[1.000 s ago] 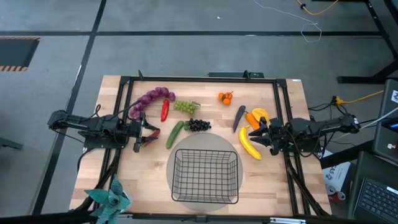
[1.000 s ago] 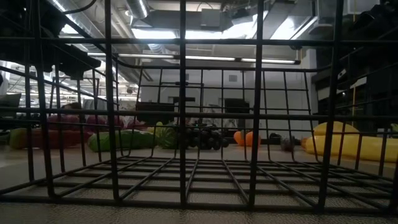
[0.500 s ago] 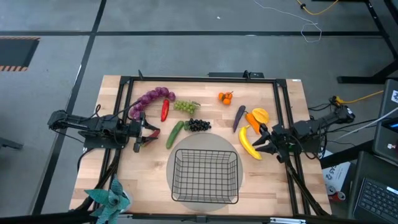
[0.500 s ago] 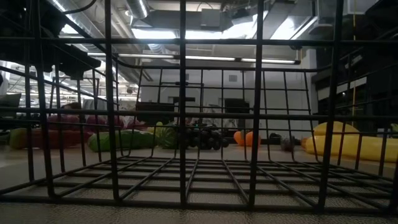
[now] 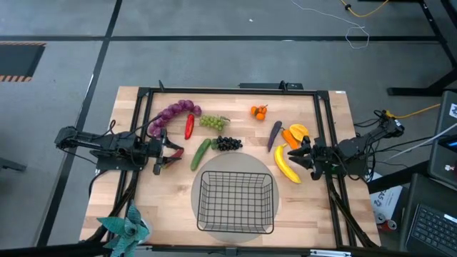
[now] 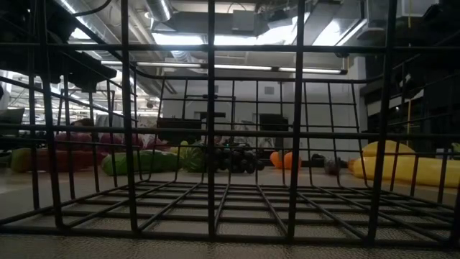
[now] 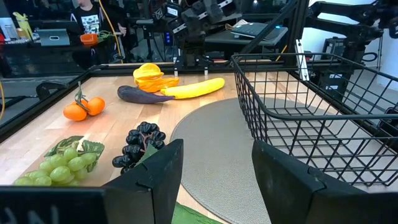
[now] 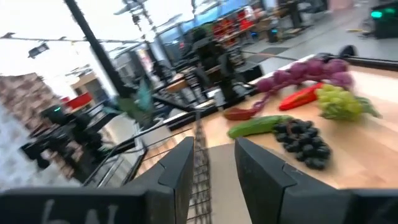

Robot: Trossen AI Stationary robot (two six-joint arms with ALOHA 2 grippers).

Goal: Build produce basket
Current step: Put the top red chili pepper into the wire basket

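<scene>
A: Since nothing's in the basket (image 5: 236,202) yet, why is it parked at the near edge on the round mat (image 5: 233,187)?

B: My guess: central spot, both arms can reach it. All the produce lies loose on the table (image 5: 335,128) behind it.

A: Layout?

B: Left side: purple grapes (image 5: 171,115), chili (image 5: 189,126), green grapes (image 5: 213,122), cucumber (image 5: 201,153), dark grapes (image 5: 228,143). Right side: tangerines (image 5: 259,111), eggplant (image 5: 275,135), pepper (image 5: 294,134), banana (image 5: 286,163).

A: Right tool (image 5: 303,154)?

B: High over the table, just beside the banana's far end. Fingers partly apart, nothing between them. Looks lined up for the banana, which is the closest piece.

A: Left tool (image 5: 167,155)?

B: Waiting left of the cucumber, fingers partly open, holding nothing. Probably open to take the cucumber or grapes on its side.

A: Risk?

B: Banana is curved and smooth; could roll or slip if pinched off-centre.
</scene>
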